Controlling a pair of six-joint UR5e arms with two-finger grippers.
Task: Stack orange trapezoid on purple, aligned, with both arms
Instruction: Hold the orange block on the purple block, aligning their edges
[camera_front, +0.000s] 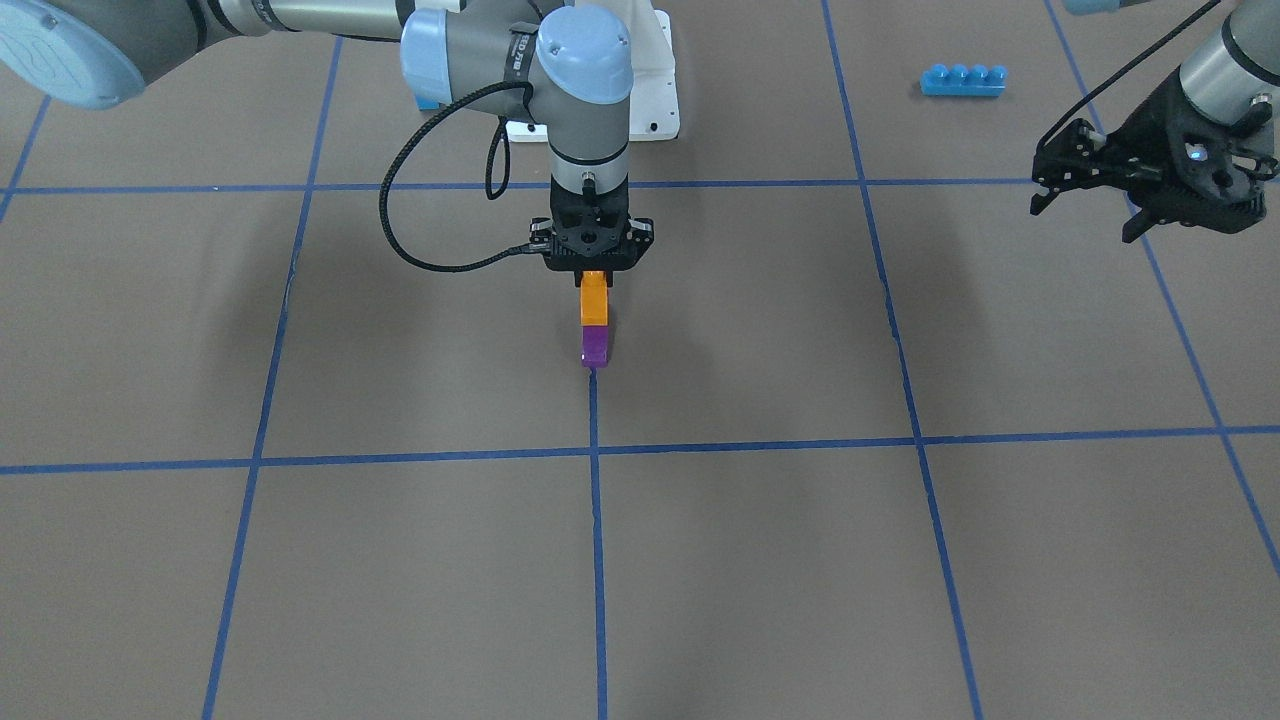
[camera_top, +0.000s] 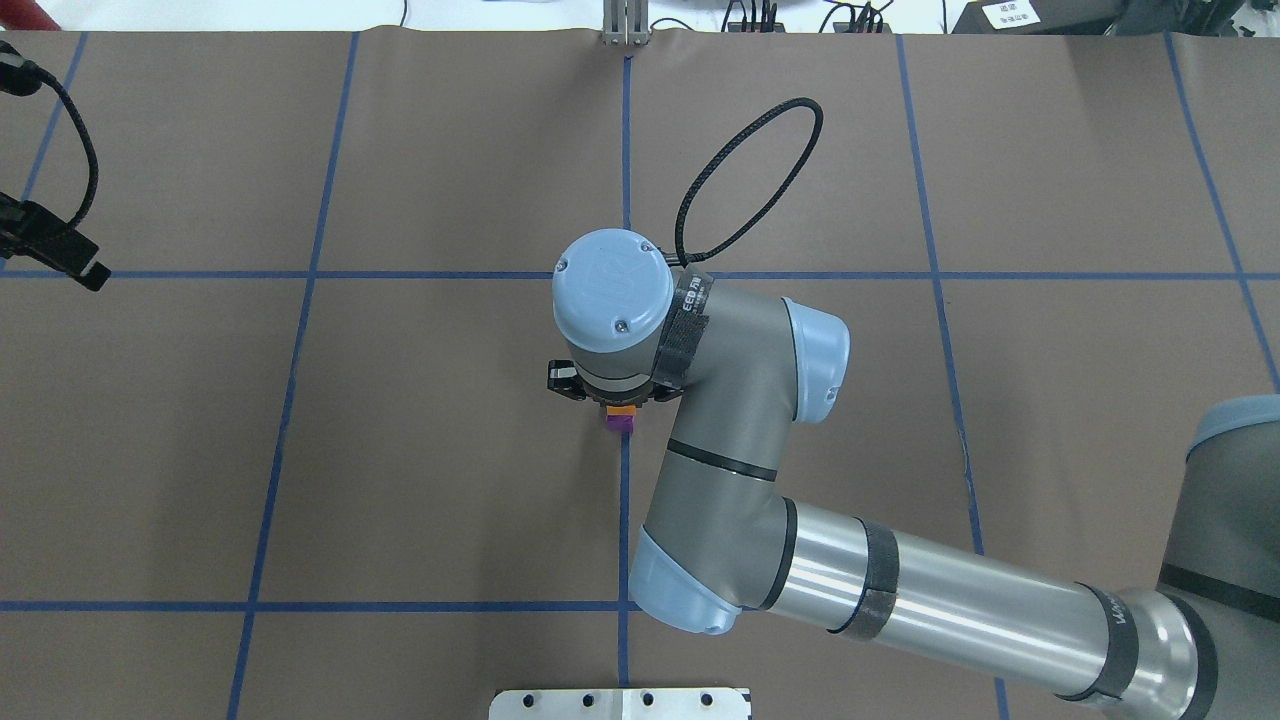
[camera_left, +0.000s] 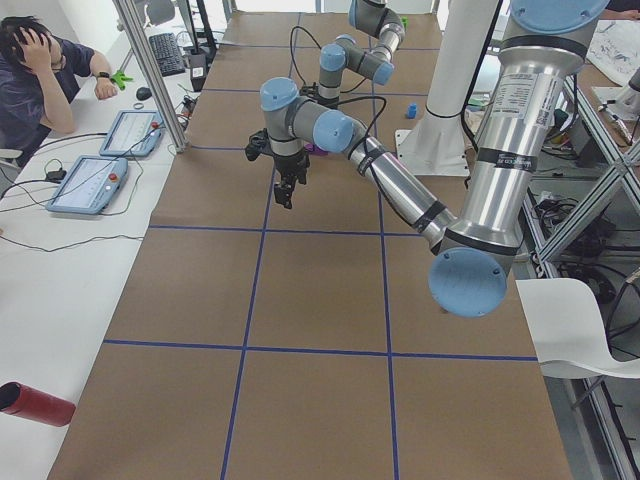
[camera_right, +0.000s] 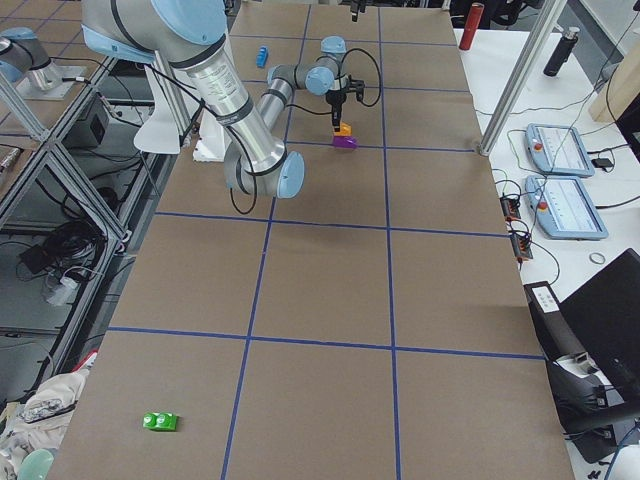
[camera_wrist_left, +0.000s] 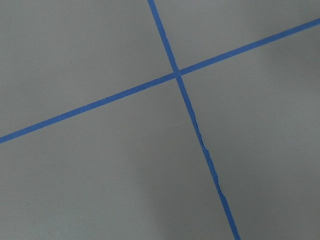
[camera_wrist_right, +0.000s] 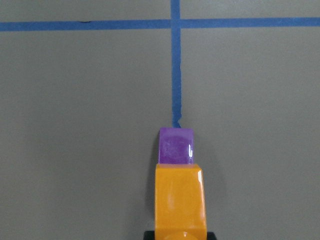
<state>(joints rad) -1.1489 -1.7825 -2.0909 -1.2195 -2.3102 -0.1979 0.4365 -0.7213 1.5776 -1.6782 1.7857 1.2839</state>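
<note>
The orange trapezoid (camera_front: 594, 300) sits on top of the purple brick (camera_front: 595, 346) at the table's centre, on a blue tape line. My right gripper (camera_front: 594, 277) points straight down and is shut on the orange trapezoid. In the right wrist view the orange trapezoid (camera_wrist_right: 180, 200) lies in line with the purple brick (camera_wrist_right: 176, 146) below it. In the overhead view both bricks (camera_top: 621, 416) peek out from under the right wrist. My left gripper (camera_front: 1085, 205) hangs open and empty above the table, far off to the robot's left. The left wrist view shows only taped table.
A long blue four-stud brick (camera_front: 963, 80) lies near the robot's base on its left. A small blue brick (camera_right: 262, 55) lies near the base. A green brick (camera_right: 160, 422) lies at the table's right end. The white base plate (camera_front: 650, 100) stands behind the stack.
</note>
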